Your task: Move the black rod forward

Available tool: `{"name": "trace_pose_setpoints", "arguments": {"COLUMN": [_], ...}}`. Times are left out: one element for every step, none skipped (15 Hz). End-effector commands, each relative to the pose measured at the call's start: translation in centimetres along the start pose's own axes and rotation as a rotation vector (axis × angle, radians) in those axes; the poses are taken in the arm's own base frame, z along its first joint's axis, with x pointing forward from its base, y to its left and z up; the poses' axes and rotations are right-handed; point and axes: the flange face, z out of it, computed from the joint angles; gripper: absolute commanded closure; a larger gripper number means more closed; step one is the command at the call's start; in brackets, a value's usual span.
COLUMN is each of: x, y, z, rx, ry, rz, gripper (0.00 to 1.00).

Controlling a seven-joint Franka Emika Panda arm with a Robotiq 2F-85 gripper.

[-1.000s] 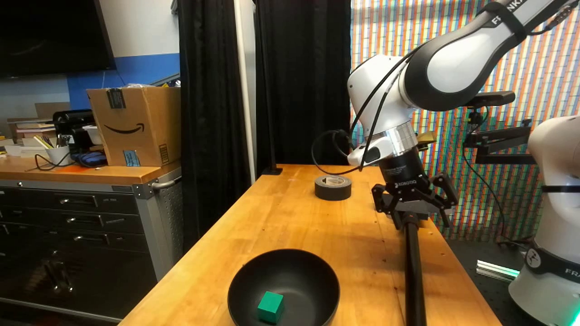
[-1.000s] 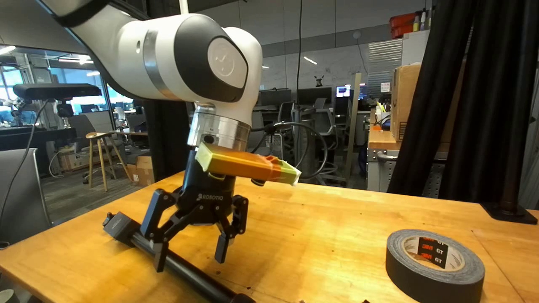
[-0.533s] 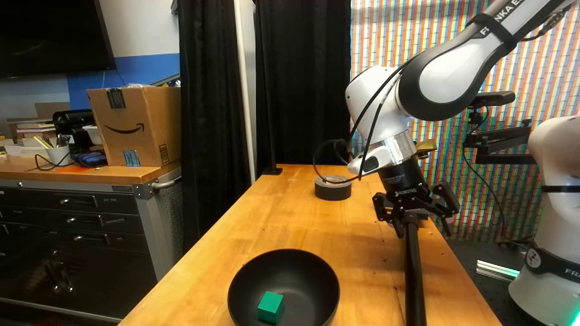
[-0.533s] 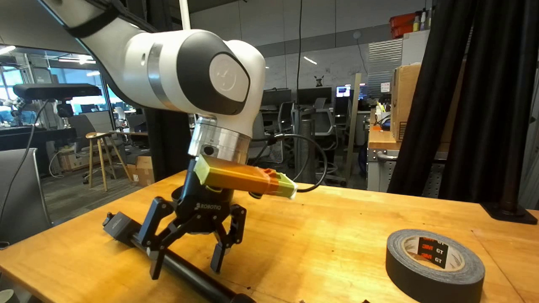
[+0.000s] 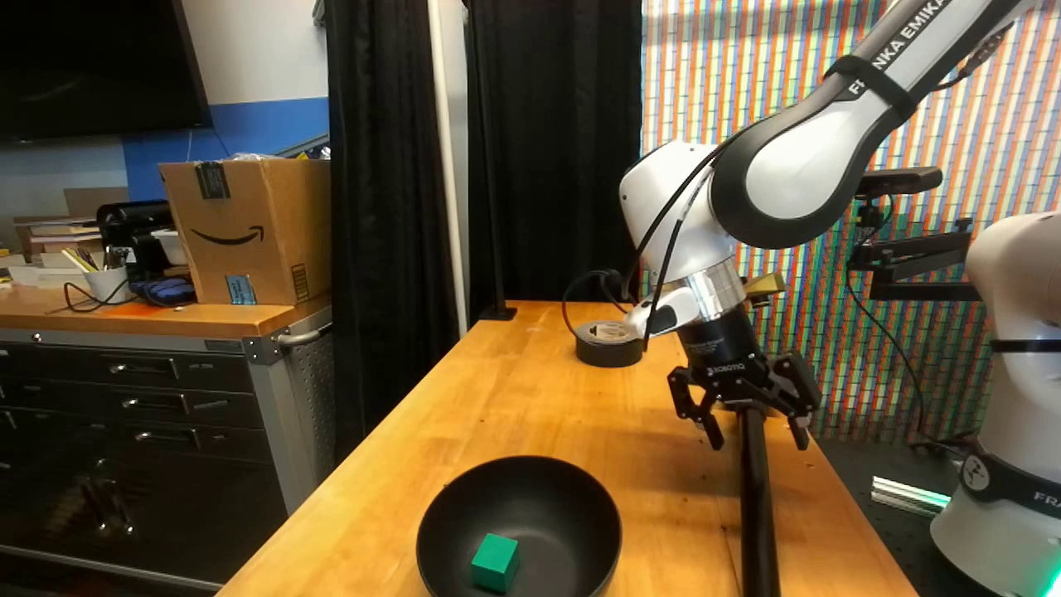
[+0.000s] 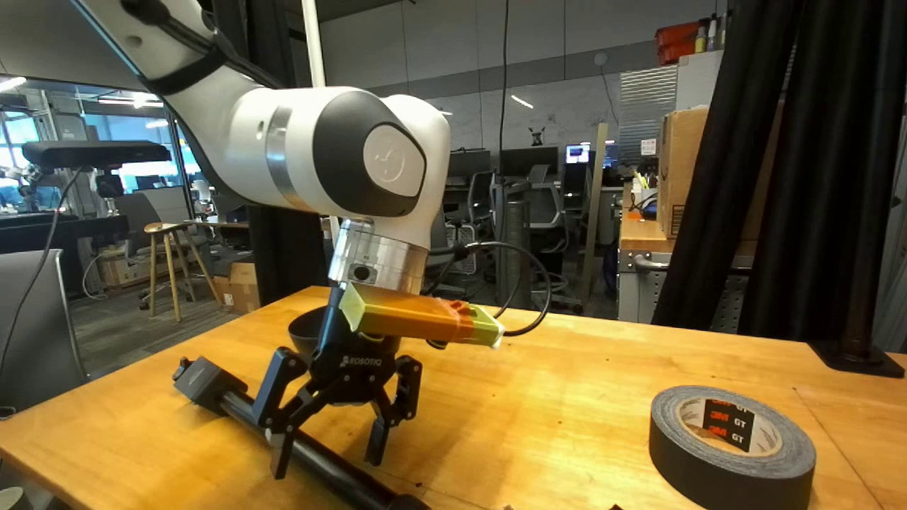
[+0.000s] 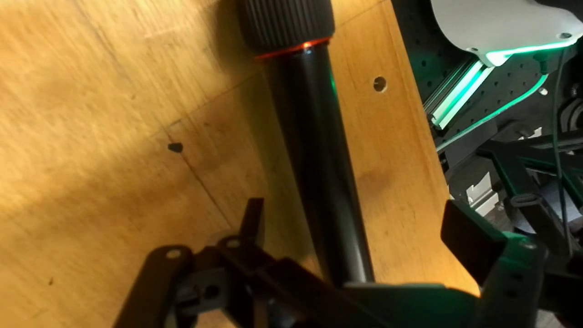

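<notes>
The black rod lies along the table's edge. In an exterior view a dark block sits at one end of the rod. In the wrist view the rod runs down between the fingers, with a ribbed collar and orange ring at the top. My gripper is open and low over the rod. Its fingers stand on either side of it, apart from it, in the wrist view. In an exterior view one finger overlaps the rod. Whether the fingertips reach down beside it I cannot tell.
A black bowl with a green cube in it stands on the wooden table. A roll of grey tape lies on the table. The table's edge runs close beside the rod. A robot base stands beyond that edge.
The arm has come down. The gripper has barely shifted sideways, and is now lower over the rod. The rod has not moved. The fingers stay open.
</notes>
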Motion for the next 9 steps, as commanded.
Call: {"name": "trace_pose_setpoints", "arguments": {"x": [0.82,0.87,0.9,0.93,0.89,0.9,0.84,0.82,0.8], "y": [0.87,0.97,1.03,1.07,1.02,1.05,1.09,1.13,1.12], "z": [-0.12,0.0,0.15,0.25,0.35,0.41,0.44,0.46,0.43], "rx": [-0.01,-0.012,-0.015,-0.014,-0.015,-0.015,-0.017,-0.018,-0.019], "ry": [0.013,0.011,0.006,0.004,0.001,0.0,0.0,0.001,0.004], "rz": [0.03,0.033,0.045,0.051,0.056,0.062,0.07,0.075,0.082], "gripper": [0.0,0.0,0.0,0.0,0.0,0.0,0.0,0.04,0.26]}}
